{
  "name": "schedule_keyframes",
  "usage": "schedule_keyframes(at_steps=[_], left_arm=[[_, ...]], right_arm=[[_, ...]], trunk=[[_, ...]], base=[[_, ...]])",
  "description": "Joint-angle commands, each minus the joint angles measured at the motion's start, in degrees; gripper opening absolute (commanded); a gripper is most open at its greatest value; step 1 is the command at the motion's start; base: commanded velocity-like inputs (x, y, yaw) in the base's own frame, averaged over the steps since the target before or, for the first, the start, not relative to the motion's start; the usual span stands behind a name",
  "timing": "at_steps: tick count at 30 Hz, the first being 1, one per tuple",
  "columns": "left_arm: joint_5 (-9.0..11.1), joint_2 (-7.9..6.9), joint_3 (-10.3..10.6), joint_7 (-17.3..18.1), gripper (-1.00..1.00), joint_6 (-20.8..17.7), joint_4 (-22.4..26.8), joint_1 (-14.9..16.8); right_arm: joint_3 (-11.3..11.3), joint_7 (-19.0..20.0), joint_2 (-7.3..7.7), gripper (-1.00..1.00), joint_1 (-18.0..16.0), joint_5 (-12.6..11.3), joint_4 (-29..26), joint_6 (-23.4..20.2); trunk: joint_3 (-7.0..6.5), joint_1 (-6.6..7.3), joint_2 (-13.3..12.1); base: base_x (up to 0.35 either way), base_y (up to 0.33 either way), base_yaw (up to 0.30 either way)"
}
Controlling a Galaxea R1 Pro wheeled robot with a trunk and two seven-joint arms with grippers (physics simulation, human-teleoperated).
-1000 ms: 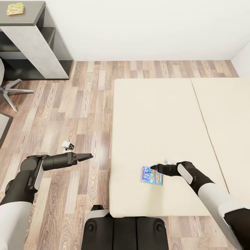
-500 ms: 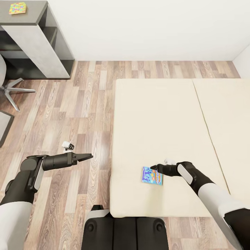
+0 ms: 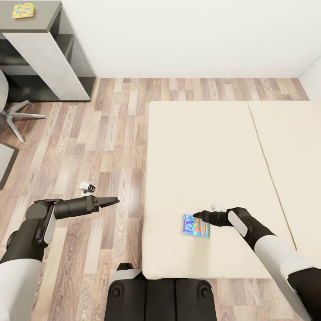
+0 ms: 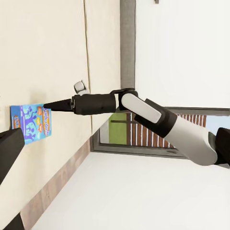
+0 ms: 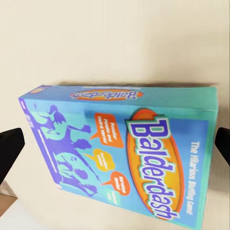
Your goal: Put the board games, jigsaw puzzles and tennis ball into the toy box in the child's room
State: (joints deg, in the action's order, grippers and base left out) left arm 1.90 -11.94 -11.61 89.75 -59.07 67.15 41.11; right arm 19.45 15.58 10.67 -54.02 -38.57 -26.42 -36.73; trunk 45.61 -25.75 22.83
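Right gripper [image 3: 196, 216] poised over the light blue board game [image 3: 195, 225] on the bed [image 3: 200, 147] — fingers spread for grasping; left gripper [image 3: 115, 200], at 9 o'clock, open — idle.

A light blue board game [image 3: 195, 225] lettered "Balderdash" lies flat on the beige bed [image 3: 200, 156], near its front edge. A multicoloured jigsaw puzzle [image 3: 22, 10] lies flat on a dark grey top in the far corner, well apart from the bed.
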Motion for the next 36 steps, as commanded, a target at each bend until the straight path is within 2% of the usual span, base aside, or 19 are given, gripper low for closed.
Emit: schedule_keyframes(at_steps=[1,36], left_arm=[[-0.1,-0.01,0.0,0.2,1.00,-0.6,0.0,0.0],[-0.1,-0.01,0.0,0.2,1.00,-0.6,0.0,-0.1]], right_arm=[[0.2,0.2,0.06,1.00,0.0,0.1,-0.1,-0.1],[0.4,0.2,0.06,1.00,0.0,0.0,0.3,-0.5]], trunk=[[0.06,-0.03,0.1],[0.06,-0.03,0.1]], base=[[0.000,0.103,0.000],[0.000,0.045,0.000]])
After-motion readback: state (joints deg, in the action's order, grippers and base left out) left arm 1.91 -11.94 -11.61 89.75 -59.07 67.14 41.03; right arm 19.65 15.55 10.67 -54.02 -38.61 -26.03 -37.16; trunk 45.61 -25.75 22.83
